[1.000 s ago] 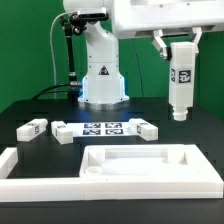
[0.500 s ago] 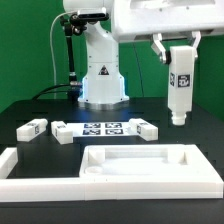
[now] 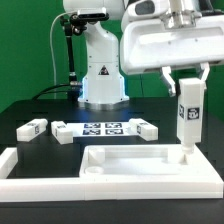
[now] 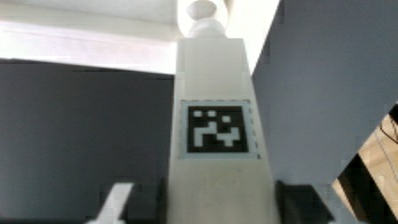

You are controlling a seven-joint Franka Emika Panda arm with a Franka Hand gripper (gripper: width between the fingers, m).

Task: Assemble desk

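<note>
Clearance is tight at the exterior view's right: claw [image 3: 190, 88] clamped on an upright square white leg [image 3: 189, 120], peg tip down at the far corner of the rimmed top panel [image 3: 130, 170]; contact not discernible. Dark matte tabletop [image 3: 40, 145] lies open behind the panel, with two loose legs [image 3: 32, 127] left of the marker board [image 3: 103, 128] and another leg [image 3: 147, 128] at its right. Low white border bar [image 3: 30, 178] edges the near side.
</note>
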